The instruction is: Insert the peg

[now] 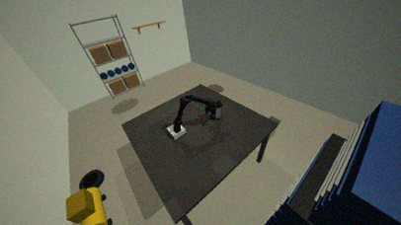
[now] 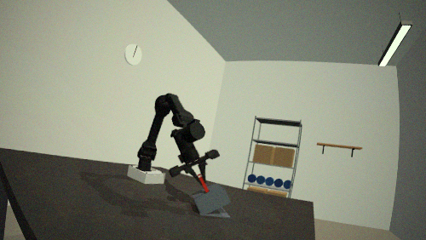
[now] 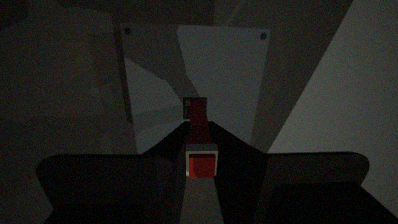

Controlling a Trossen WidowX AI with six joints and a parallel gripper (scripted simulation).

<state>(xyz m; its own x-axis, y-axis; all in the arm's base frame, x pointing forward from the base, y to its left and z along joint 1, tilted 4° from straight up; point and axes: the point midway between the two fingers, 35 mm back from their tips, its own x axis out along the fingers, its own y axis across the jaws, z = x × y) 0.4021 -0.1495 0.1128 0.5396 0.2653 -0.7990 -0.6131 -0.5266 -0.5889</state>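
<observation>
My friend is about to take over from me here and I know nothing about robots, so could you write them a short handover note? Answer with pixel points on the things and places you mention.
Pincer (image 2: 203, 175) (image 3: 198, 127): shut on the red peg (image 2: 204, 185) (image 3: 199, 120).
Sloped panel (image 2: 213, 199) (image 3: 220, 65): on the table (image 2: 264, 221), its square hole (image 3: 187, 109) at the peg's far end.
Done: peg picked up and brought to the hole.
Left: confirm alignment, push fully in, let go, back away. Depth: can't tell.

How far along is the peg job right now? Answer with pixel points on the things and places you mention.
The pickup looks done: the red peg (image 2: 204, 184) (image 3: 198, 122) is clamped between the fingers. In hand is the insertion: its lower end is at the square hole (image 3: 186, 109) in the sloped panel (image 2: 213, 201) (image 3: 225, 65); depth I can't tell. Left: seating it fully, letting go and moving away.
</observation>
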